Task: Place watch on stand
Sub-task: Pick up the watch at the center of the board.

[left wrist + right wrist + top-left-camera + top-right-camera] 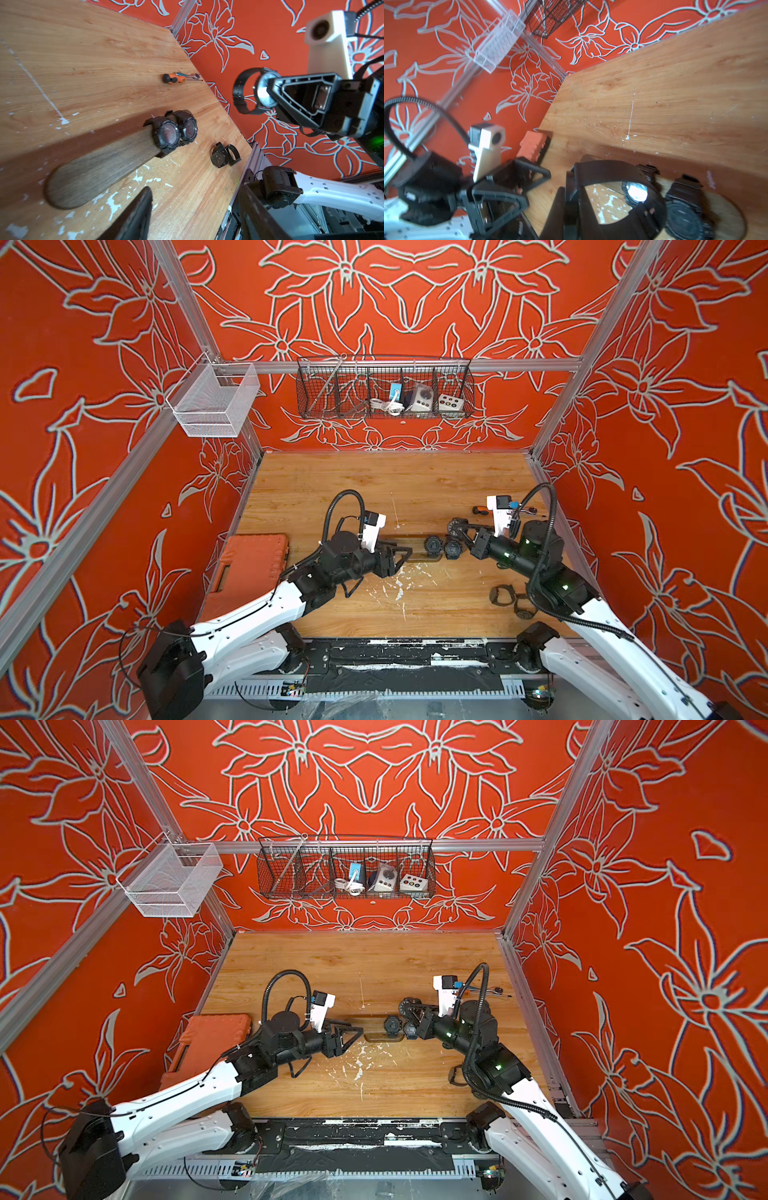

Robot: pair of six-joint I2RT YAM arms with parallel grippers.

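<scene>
The stand (99, 166), a dark-brown wooden bar (417, 559), lies across the middle of the table. Two black watches (166, 135) (188, 127) are strapped round its right end, seen in both top views (432, 544) (392, 1026). My right gripper (461, 531) (569, 207) is shut on a third black watch (264, 91), its strap loop (612, 172) hanging just above and behind that end. My left gripper (405, 558) (195, 212) is open and holds nothing, by the bar's free left end.
Two more watches (505, 595) (523, 610) lie at the front right; both show in the left wrist view (220, 155). Screwdrivers (482, 511) (172, 78) lie at the right. An orange tool case (249, 564) is at the left edge. Wire baskets (384, 389) (212, 402) hang on the walls.
</scene>
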